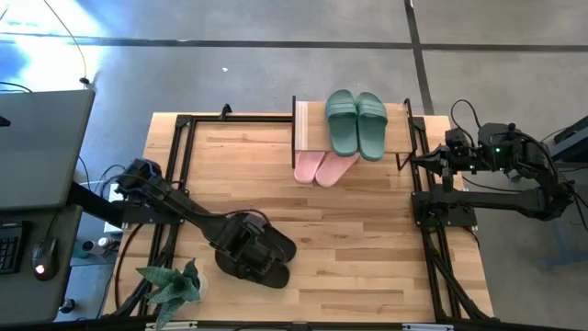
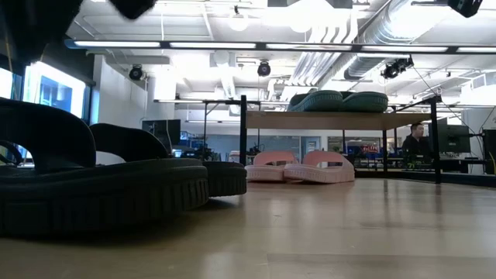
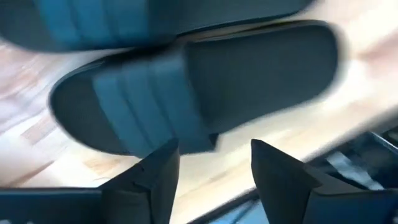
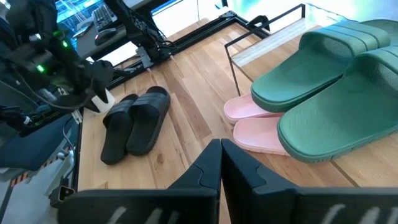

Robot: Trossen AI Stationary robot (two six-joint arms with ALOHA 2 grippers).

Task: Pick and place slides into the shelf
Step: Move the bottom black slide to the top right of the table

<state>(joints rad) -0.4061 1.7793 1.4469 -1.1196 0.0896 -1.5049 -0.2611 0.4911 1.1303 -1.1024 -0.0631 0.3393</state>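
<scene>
Two black slides (image 4: 134,124) lie side by side, soles down, on the near left of the wooden table (image 1: 367,257). They fill the left of the low view (image 2: 116,182). My left gripper (image 3: 214,155) hangs over them, pointing down, open; one fingertip stands before the nearer slide's edge, touching nothing that I can see. Two green slides (image 1: 356,124) rest on the shelf's top board (image 1: 308,124) at the far edge. Two pink slides (image 1: 323,168) lie on the table under that board, their ends sticking out. My right gripper (image 4: 221,155) waits shut at the right of the shelf.
A small potted plant (image 1: 170,285) stands at the table's near left corner. A grey device (image 1: 37,147) and a mouse (image 1: 39,269) sit beyond the left edge. Black frame rails (image 1: 432,248) run along the table's sides. A person (image 2: 417,143) shows far behind the shelf.
</scene>
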